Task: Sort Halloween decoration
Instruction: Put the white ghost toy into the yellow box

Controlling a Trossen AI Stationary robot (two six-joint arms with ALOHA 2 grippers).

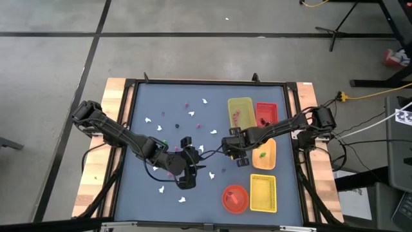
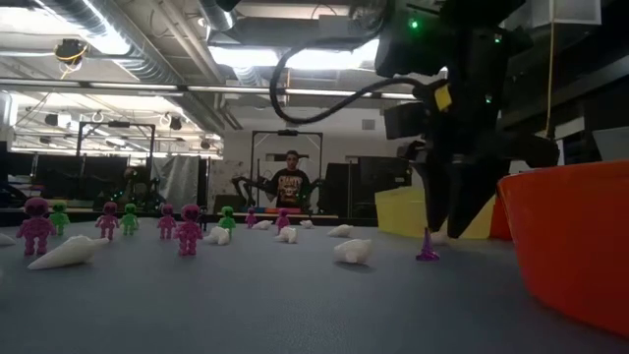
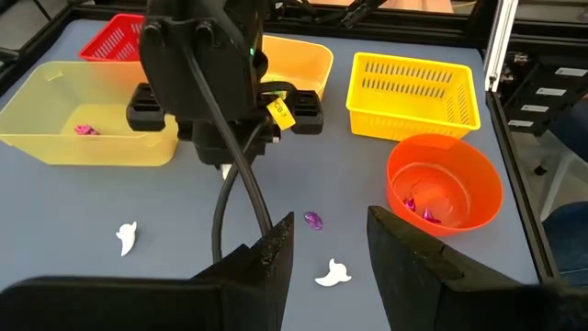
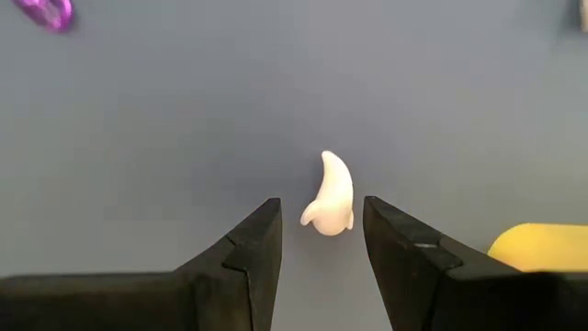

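One white ghost [image 4: 330, 196] is lying just ahead of the right claw [image 4: 322, 241], centred on the gap between its two spread fingers and not yet touched by either. Its long axis is running straight out from the claw, along the fingers rather than across them, with the broad end nearest and the pointed tip farthest, so closing should be squeezing the narrow width. Nothing is being pinched by this claw, which is hanging low over the blue tabletop [image 1: 212, 109] near its middle, just beside the orange tray [image 1: 267, 154]. A purple piece [image 4: 46, 12] is lying well off to one side of the fingers.

Farther out, the left claw [image 3: 328, 241] is also spread and empty, with another white ghost [image 3: 332, 272] between its fingers and a purple piece [image 3: 314, 221] just beyond. Judging by this, each arm is nearer its own ghost. More ghosts and small figures are lying scattered across the tabletop.
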